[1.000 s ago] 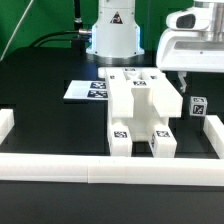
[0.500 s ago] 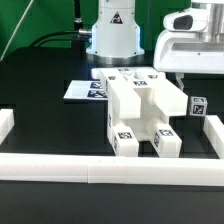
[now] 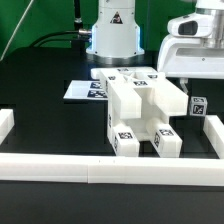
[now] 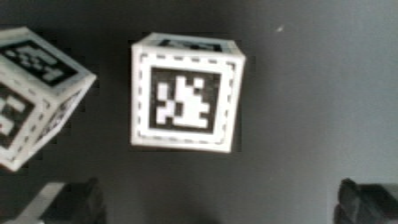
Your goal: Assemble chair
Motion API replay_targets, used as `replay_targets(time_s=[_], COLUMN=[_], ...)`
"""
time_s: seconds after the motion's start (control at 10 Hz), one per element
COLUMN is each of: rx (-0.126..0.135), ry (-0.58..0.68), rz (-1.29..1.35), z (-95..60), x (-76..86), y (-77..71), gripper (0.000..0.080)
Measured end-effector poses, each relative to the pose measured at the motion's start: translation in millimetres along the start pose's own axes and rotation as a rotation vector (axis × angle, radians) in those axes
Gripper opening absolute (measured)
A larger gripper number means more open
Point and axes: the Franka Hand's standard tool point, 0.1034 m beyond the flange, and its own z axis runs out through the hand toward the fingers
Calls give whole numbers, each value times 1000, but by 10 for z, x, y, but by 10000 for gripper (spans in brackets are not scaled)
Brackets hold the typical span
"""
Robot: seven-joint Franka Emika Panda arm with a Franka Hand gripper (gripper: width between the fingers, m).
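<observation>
The blocky white chair (image 3: 140, 108) stands mid-surface (image 3: 50, 125). A small tagged block (image 3: 197, 107) sits just beside it, toward the surface's edge on the exterior view's right. The fingers (image 4: 68, 200) hang above that block, spread wide and holding nothing.

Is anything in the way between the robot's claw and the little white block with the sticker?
No, nothing visible. The open gripper hangs over the small block, with another small tagged block beside it. The big chair body stands beside the block, not touching it and not under the gripper.
</observation>
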Motion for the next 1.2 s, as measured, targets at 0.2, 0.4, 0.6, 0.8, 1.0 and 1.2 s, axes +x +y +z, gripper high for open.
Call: replay_targets(time_s=[0.2,0.4,0.6,0.8,1.0,1.2], rx=[-2,-2,-2,-6,-8,-10], ry=[-5,-5,-2,-2,-5,-4], rz=[-5,-7,-18,-28,-28,-30], z=[39,52,65,130,148,197], x=[-15,-18,-17,-40,-58,-78], y=[-23,-26,-25,-7,-1,3], gripper=[649,649,649,649,649,649])
